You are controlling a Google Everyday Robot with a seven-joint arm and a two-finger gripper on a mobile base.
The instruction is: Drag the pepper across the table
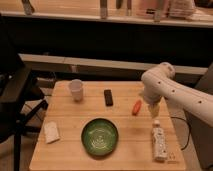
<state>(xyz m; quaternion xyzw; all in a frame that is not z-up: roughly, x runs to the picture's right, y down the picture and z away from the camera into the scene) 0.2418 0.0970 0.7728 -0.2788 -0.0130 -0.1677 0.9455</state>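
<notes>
- I see a black chair [17,100] just off the left edge of the table [65,155], which is light wood planks.
- White folded packet [51,132] lies flat near the front left side.
- White cup [75,90] stands upright at the back left.
- Green bowl [100,136] sits front middle, well apart from the cup.
- Black remote [108,97] lies flat behind the bowl, to the right of the cup.
- Pepper [136,106], orange-red, lies on the table right of the middle, tilted, between the remote and my gripper.
- Gripper [154,111] points down, well above the table, just beside the pepper on its right. It does not touch the pepper, but I cannot tell whether it is spread apart or closed together.
- White arm [170,87] reaches in from the right edge.
- White bottle [159,141] lies at the front right, its cap end near the gripper.
</notes>
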